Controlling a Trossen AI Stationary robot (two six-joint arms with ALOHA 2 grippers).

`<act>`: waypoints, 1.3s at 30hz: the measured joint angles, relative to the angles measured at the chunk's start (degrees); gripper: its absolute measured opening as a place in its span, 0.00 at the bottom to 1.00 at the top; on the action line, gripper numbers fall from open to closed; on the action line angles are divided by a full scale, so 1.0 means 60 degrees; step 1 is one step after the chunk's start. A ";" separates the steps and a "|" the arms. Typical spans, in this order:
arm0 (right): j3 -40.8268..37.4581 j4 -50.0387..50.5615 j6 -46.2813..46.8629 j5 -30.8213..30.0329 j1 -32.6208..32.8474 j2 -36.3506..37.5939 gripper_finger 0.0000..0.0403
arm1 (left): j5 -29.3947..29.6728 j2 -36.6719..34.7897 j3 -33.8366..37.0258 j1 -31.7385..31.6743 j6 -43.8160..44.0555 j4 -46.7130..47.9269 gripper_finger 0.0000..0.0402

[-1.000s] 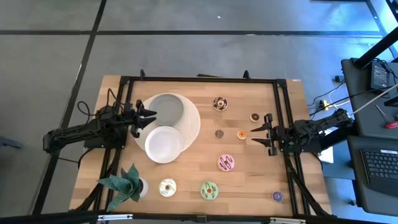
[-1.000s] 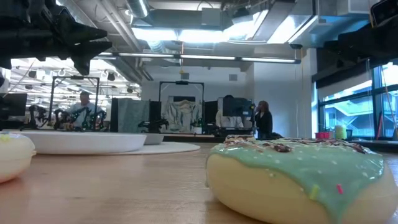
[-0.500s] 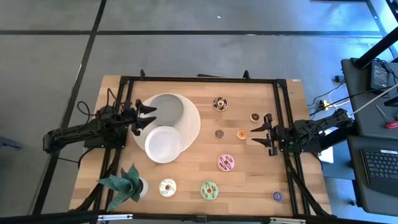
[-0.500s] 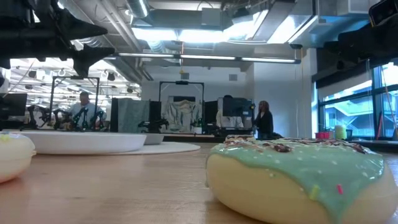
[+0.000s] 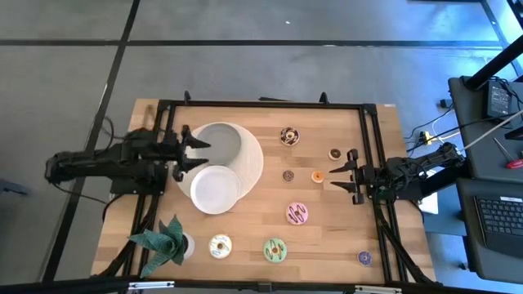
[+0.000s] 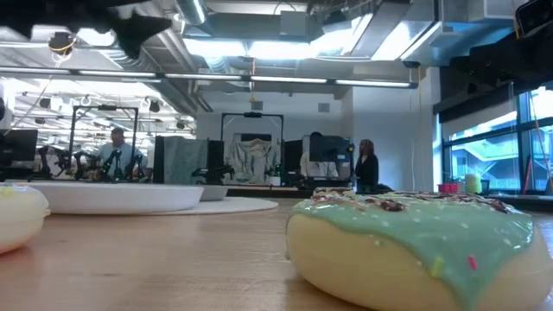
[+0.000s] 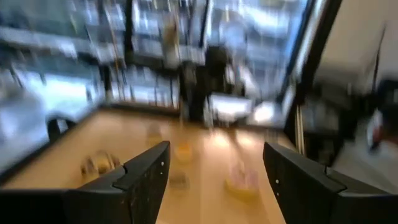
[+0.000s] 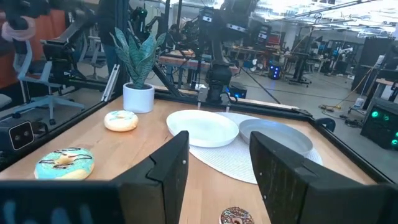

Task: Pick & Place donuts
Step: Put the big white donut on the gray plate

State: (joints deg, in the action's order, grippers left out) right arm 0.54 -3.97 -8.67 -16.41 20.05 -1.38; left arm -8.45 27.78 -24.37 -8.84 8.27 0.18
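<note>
Donuts (image 5: 297,215) on table (image 5: 261,237), tools (image 5: 194,153) open

Bright ceiling lights; blurred left-wrist view.

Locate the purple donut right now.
In the high view, the purple donut lies alone near the table's bottom-right corner, right of the green donut and well below the right gripper.

Overhead camera looks straight down; low camera sits by the green donut (image 6: 415,246), shared with overhead (image 5: 274,249).
</note>
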 joint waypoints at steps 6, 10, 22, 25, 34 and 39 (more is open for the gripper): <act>0.0000 0.0000 0.0000 0.0000 0.0000 0.0002 0.43 | -0.0011 0.3392 -0.2573 0.1203 -0.0959 0.2619 0.63; 0.0000 0.0000 0.0000 0.0000 0.0000 0.0002 0.43 | -0.0013 0.5232 -0.3865 0.2294 -0.1603 0.4001 0.63; 0.0000 0.0004 -0.0106 0.0000 0.0000 0.0002 0.43 | 0.0156 0.8896 -0.5674 0.4944 -0.1672 0.5227 0.63; 0.0000 0.0004 -0.0098 0.0000 -0.0002 0.0001 0.43 | 0.0174 0.9558 -0.5872 0.5303 -0.1672 0.5228 0.63; 0.0000 0.0004 -0.0099 0.0000 -0.0001 0.0002 0.43 | 0.0127 1.1025 -0.5943 0.5937 -0.0538 0.5196 0.63; 0.0000 0.0004 -0.0076 0.0000 -0.0001 0.0002 0.43 | 0.0124 1.1641 -0.5943 0.6147 0.0031 0.5151 0.63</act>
State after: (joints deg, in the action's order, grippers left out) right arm 0.54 -3.95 -9.13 -16.40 20.05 -1.37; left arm -7.70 97.62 -60.03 28.04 8.46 31.09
